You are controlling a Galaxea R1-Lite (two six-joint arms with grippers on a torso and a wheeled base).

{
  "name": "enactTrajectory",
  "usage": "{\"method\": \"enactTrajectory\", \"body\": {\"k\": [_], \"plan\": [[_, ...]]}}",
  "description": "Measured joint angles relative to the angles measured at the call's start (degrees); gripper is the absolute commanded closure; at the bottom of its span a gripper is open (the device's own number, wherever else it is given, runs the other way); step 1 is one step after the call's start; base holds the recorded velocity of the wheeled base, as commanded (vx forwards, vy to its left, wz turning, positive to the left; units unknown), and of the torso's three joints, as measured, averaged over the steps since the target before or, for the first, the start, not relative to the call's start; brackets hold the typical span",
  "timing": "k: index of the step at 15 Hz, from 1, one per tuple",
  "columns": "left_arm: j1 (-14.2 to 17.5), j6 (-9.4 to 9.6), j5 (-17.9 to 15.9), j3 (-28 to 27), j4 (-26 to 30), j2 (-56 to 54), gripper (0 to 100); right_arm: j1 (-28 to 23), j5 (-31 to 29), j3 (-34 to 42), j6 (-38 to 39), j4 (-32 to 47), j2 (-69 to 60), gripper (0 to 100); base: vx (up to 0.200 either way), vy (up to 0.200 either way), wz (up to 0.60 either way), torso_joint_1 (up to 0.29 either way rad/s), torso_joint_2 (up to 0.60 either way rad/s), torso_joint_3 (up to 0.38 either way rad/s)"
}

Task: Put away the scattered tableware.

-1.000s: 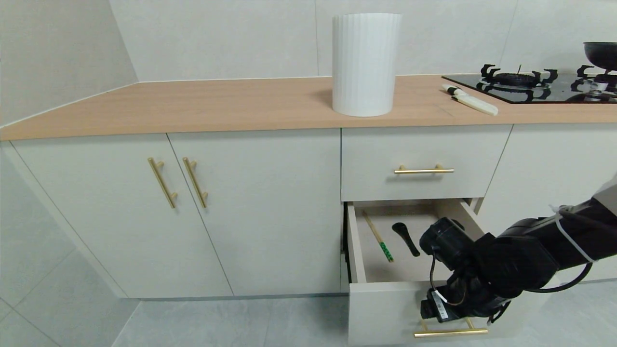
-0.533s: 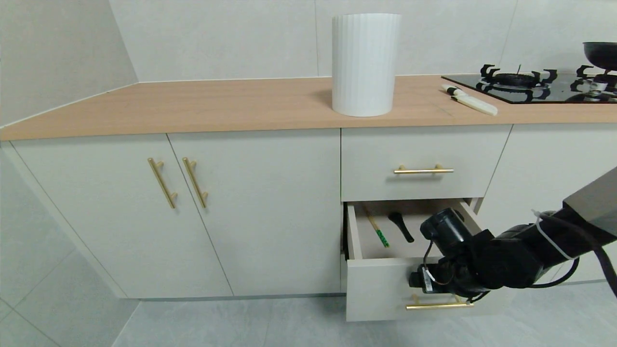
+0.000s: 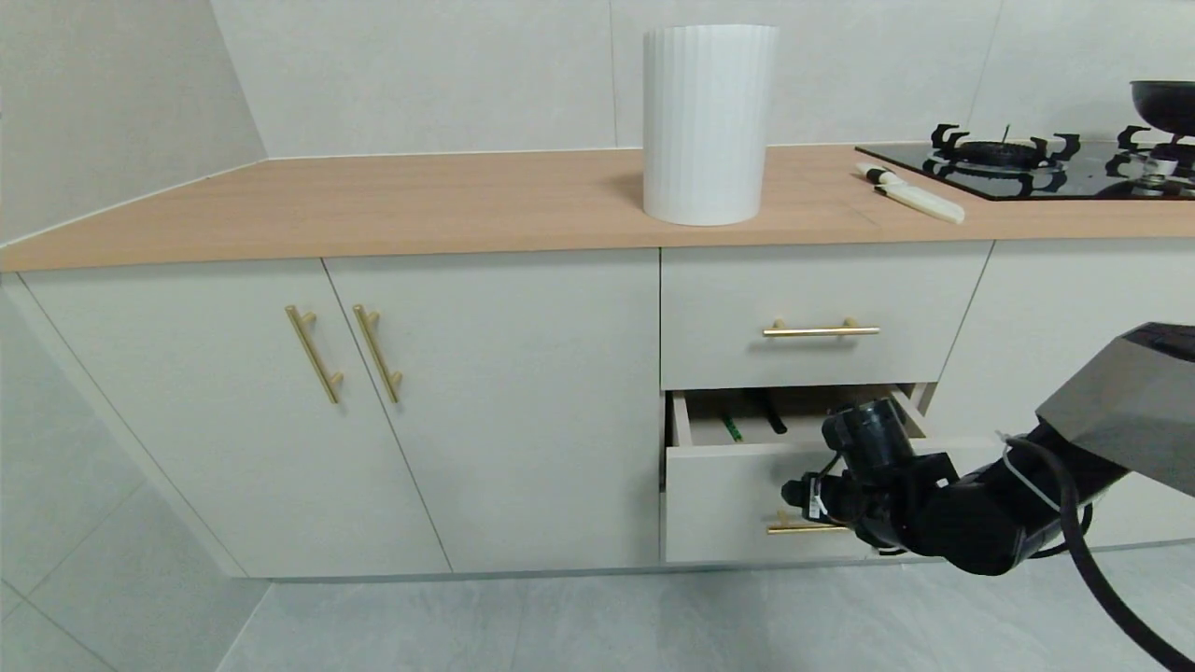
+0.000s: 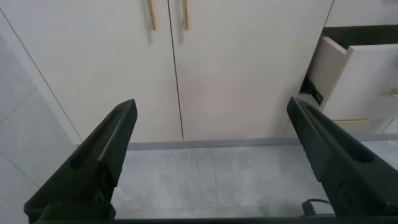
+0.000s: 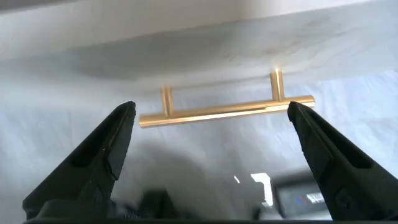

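The lower pale-grey drawer (image 3: 724, 490) under the long wooden desk (image 3: 420, 201) stands open by a narrow gap. In that gap lie the ends of a pair of wooden chopsticks with a green band (image 3: 731, 430) and a black spoon (image 3: 774, 422), side by side and apart. The right hand (image 3: 801, 493) is at the drawer front, just by its gold bar handle (image 5: 224, 111). Its fingers (image 5: 106, 155) are spread wide with the handle lying across the space between them; whether they touch the front cannot be told. The left hand (image 4: 210, 106) hangs low, facing the pale two-door cabinet (image 4: 174, 56) and the grey floor tiles (image 4: 205, 180), its fingers likewise wide apart. On the desk a tall white ribbed cylinder (image 3: 708, 121) stands above the drawers. To its right a white knife (image 3: 913, 194) lies just beside the black gas hob (image 3: 1027, 168), on which a black pan (image 3: 1162, 98) sits at the far right.
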Motion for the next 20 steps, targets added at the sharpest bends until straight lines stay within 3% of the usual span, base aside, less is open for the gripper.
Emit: {"method": "enactTrajectory", "body": {"k": [9, 20], "plan": [[0.0, 0.00, 0.0, 0.0, 0.0, 0.0, 0, -3.1, -3.1, -0.6, -0.2, -24.8, 9.1, 0, 0.000, 0.000, 0.00, 0.000, 0.00, 0.000], [0.0, -0.02, 0.0, 0.0, 0.0, 0.0, 0, -6.9, -11.6, -10.5, -0.2, -29.5, 17.9, 0, 0.000, 0.000, 0.00, 0.000, 0.00, 0.000]]}}
